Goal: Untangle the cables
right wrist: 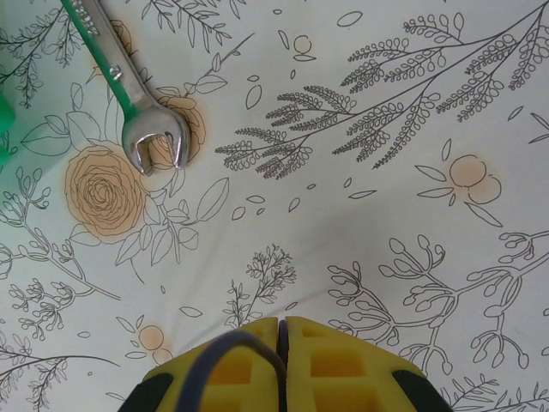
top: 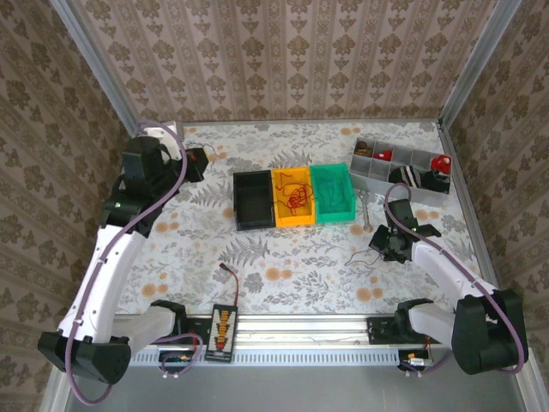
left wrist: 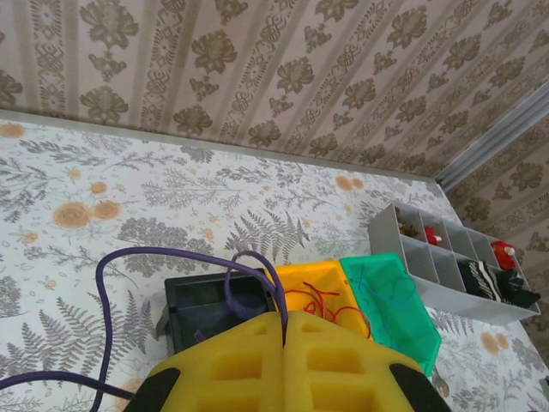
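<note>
A thin purple cable [left wrist: 163, 250], end cut off, arched leftward, pinched in the closed left gripper [left wrist: 284, 318]; the closed right gripper [right wrist: 280, 324] pinched a blurred greyish wire [right wrist: 225, 341].

Mid-table: black bin [top: 253, 200], yellow bin [top: 292, 197] and green bin [top: 332, 194] touch in one row, barring a straight front-to-back pass. Open table lies in front of the row, between the arms, and behind it up to the back wall. Right rear: organiser [top: 401, 169], touching the green bin. Wrench [right wrist: 150, 124] lies flat ahead of the right gripper [right wrist: 280, 322]. Connector board [top: 223, 330] sits at the near edge. Purple cable [left wrist: 163, 251] loops out from the pinched left gripper [left wrist: 284, 319]; thin cable [right wrist: 227, 339] arcs from the pinched right gripper.
</note>
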Robot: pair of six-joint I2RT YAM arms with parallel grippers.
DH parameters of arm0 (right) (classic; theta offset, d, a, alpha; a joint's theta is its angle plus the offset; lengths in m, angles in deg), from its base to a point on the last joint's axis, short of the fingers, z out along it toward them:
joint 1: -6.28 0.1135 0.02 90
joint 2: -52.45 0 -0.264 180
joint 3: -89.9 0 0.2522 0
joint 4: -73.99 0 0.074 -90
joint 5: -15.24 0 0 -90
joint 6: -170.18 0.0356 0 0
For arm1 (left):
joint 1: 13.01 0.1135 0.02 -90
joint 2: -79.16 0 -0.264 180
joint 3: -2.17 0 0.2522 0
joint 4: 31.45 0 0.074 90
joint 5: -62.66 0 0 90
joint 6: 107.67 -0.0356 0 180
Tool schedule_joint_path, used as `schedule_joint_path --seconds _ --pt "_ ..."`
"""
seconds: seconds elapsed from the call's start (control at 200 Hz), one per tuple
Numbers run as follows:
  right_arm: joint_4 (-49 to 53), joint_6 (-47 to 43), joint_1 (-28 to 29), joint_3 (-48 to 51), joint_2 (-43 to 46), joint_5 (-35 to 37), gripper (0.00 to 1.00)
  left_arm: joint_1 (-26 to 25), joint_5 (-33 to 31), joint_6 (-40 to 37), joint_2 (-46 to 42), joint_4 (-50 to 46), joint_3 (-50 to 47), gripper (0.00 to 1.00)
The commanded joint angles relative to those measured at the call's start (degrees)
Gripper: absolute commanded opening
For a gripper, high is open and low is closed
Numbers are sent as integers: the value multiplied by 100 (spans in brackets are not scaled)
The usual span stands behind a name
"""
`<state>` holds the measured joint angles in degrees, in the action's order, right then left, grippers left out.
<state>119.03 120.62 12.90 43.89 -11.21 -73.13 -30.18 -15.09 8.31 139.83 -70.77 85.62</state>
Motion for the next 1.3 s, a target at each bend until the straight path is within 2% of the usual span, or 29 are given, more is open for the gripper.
schedule_joint_path --seconds 0.0,0.4,0.86,1.295 --pt "-15 -74 -28 -29 90 -88 0 -65 10 127 98 337 -153 0" --pt "1 -64 -28 52 222 -84 0 -258 -113 135 368 580 -379 0" --pt "4 -96 -28 52 240 -75 0 -777 -458 158 1130 972 -834 0" --pt "62 -158 -37 17 291 -22 0 -1295 -677 475 2320 1413 -906 0"
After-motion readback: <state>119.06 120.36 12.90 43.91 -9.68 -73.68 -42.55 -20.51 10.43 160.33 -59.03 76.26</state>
